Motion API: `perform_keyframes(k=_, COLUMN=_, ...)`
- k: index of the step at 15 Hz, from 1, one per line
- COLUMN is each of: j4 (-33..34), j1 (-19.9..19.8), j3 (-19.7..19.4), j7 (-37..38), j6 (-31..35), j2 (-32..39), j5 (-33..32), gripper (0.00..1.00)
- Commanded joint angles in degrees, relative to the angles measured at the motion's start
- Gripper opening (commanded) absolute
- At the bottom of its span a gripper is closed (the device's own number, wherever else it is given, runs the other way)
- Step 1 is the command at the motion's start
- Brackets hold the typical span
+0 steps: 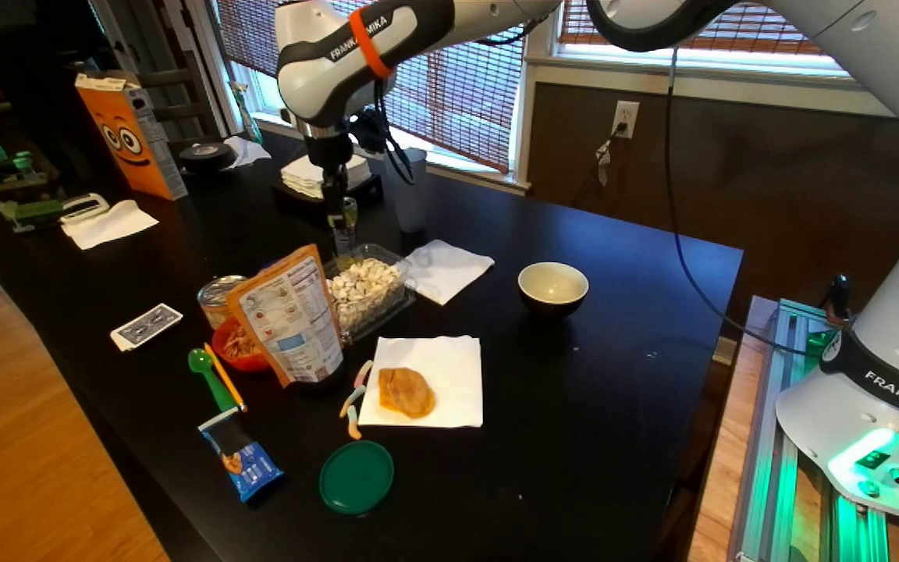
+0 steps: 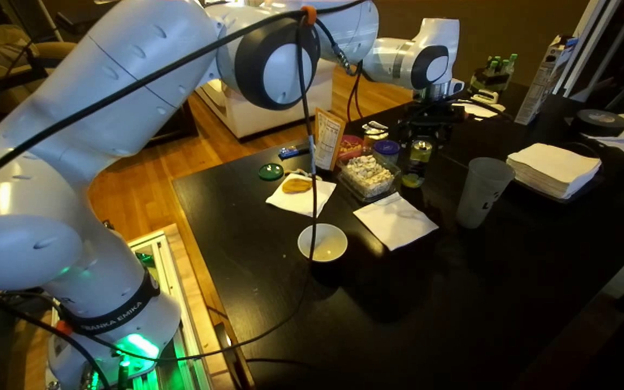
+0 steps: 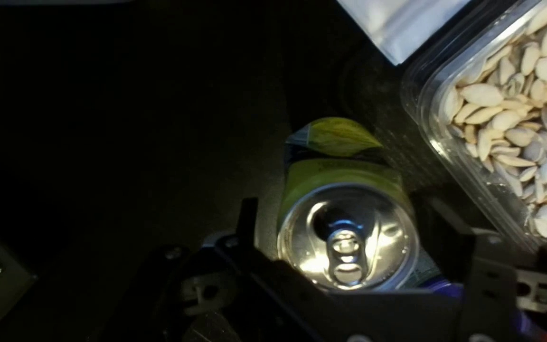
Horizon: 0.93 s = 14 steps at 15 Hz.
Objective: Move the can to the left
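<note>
The can [image 2: 419,160] is a slim yellow-green cylinder with a dark band and a silvery pull-tab top. It looks upright on the dark table, beside the clear tray of seeds. It also shows in an exterior view [image 1: 348,222], partly behind the gripper. In the wrist view the can [image 3: 344,171] lies between the two fingers. My gripper [image 3: 347,218] is open around the can top, with a visible gap on the left side and a smaller one on the right. The gripper also shows in both exterior views [image 1: 338,211] [image 2: 423,132], pointing down at the can.
The clear seed tray [image 1: 371,293] and a purple-lidded tub [image 2: 387,147] stand close to the can. A tall cup [image 2: 482,192], a napkin stack [image 2: 553,168], a flat napkin [image 2: 396,219], a bowl [image 2: 323,242] and an orange pouch [image 1: 289,320] are also around.
</note>
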Motion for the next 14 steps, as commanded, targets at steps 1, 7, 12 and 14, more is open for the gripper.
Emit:
perform_keyframes(k=1, j4=2.5, j1=0.3, j3=0.8, j7=0.9, j6=-3.5, j2=0.1, j5=0.5, gripper=1.0)
perform_keyframes(k=7, j4=-2.8, j1=-0.3, j3=1.5, j7=7.1, j6=-1.8, j2=-5.5, j5=2.3, gripper=1.0)
perform_keyframes(k=12, j4=-14.2, j1=-1.6, j3=-0.4, j7=16.2, j6=5.9, j2=-13.9, j5=2.2, gripper=1.0)
perform_keyframes(k=14, j4=-18.7, j1=-2.2, j3=-0.4, j7=17.8, j6=6.9, j2=-16.6, j5=2.5, gripper=1.0)
